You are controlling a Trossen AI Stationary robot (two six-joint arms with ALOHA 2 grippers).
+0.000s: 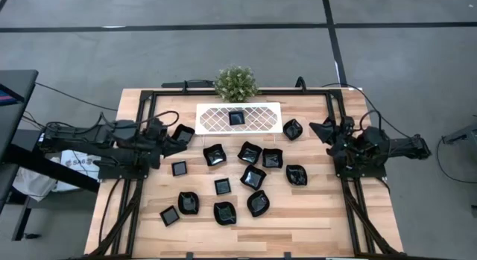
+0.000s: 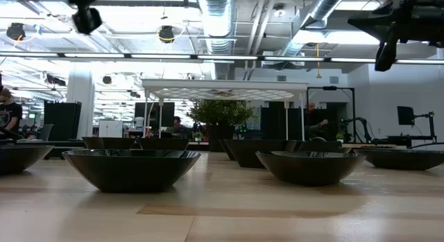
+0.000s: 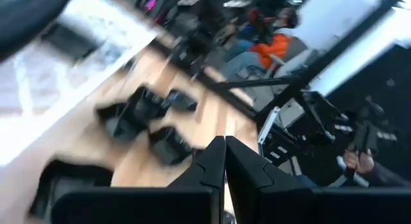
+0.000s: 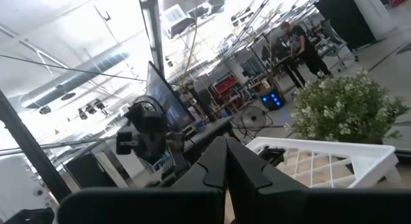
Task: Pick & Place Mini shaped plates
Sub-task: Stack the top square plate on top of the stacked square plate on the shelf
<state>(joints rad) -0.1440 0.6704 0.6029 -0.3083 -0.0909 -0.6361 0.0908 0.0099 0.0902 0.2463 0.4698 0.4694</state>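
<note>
Left gripper [image 1: 181, 135] is approaching one mini plate [image 1: 183, 132] beside the white tray's [image 1: 211, 115] left end — another is sitting in it. Right gripper [image 4: 226, 161] is waiting at the right edge, fingers together; remaining plates [image 1: 250, 153] are lying scattered mid-table.

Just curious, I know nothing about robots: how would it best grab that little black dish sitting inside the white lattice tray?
Probably by the dish's raised rim, coming straight down from above. It lies flat and shallow in the white lattice tray, so a side approach would likely meet the tray's wall; one finger inside the hollow and one outside looks safest.
</note>
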